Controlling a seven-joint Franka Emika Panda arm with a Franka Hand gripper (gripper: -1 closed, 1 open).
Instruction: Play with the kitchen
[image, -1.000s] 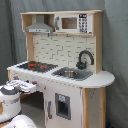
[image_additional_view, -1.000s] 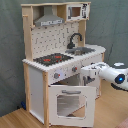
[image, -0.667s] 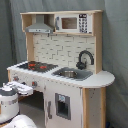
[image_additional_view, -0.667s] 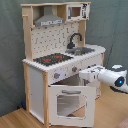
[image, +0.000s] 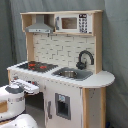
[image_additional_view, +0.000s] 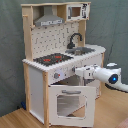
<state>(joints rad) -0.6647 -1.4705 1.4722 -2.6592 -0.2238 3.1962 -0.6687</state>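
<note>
Matt white-painted, light-wood kitchen (image_additional_view: 40, 75)

The kitchen (image_additional_view: 55, 65) is white and light wood, with a black-red hob (image: 34, 65), black faucet (image: 84, 59), grey hood (image_additional_view: 49, 20), a brick-patterned white back wall (image: 60, 50), against a grey-green curtain (image_additional_view: 12, 60).

The arm (image_additional_view: 111, 77) is showing smooth white rounded housings; a blue indicator light is glowing just behind the white claw (image_additional_view: 80, 72).
</note>
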